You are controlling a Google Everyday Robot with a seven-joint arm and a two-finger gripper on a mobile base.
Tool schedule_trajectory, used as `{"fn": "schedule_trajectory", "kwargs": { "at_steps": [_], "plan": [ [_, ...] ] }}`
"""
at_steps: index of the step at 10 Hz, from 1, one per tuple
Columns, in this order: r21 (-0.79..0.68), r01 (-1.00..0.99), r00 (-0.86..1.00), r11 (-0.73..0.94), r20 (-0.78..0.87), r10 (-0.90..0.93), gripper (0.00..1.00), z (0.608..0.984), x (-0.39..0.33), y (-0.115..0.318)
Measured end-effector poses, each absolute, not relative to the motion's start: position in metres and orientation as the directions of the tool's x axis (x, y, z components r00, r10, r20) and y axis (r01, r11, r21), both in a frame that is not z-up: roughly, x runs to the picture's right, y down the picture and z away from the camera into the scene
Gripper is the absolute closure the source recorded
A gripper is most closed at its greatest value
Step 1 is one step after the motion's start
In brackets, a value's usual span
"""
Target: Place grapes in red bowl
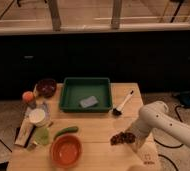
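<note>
Where the white arm (160,120) reaches in from the right and bends down to the wooden table (95,125), the gripper (130,140) sits low at the table's right front, right at the surface. The grapes (120,138), a dark reddish-purple bunch, lie on the table directly at the gripper's tip, on its left side, and appear to touch it. Whether the jaws are spread or closed on the bunch cannot be told, since the wrist and the bunch hide them.

The red bowl (53,150) stands well to the left of the jaws, near the front edge, with nothing visible in it. A small green cucumber (66,131) lies just behind the bowl, between the bowl and the jaws' line but nearer the bowl. A black-headed brush (123,103) lies behind the jaws, its handle angled away to the right. A green tray (85,80) sits behind and to the left, holding a grey sponge (89,101). A dark maroon bowl (46,87) and an orange fruit (28,96) stand farthest left.
</note>
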State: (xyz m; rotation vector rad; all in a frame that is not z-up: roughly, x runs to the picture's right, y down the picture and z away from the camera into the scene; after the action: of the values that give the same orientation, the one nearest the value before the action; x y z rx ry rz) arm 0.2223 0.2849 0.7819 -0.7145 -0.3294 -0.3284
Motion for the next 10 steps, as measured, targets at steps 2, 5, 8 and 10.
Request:
{"fn": "schedule_trajectory", "kwargs": {
  "at_steps": [2,5,8,10],
  "plan": [
    [-0.582,0.401,0.897,0.708,0.405,-0.176,0.36,0.7806,0.2208,0.2856],
    [-0.582,0.402,0.896,0.707,0.409,-0.173,0.36,0.7792,0.2190,0.2856],
    [-0.584,0.402,0.895,0.705,0.413,-0.168,0.36,0.7776,0.2174,0.2867],
    [-0.586,0.402,0.894,0.704,0.416,-0.164,0.36,0.7764,0.2165,0.2875]
  ]
}}
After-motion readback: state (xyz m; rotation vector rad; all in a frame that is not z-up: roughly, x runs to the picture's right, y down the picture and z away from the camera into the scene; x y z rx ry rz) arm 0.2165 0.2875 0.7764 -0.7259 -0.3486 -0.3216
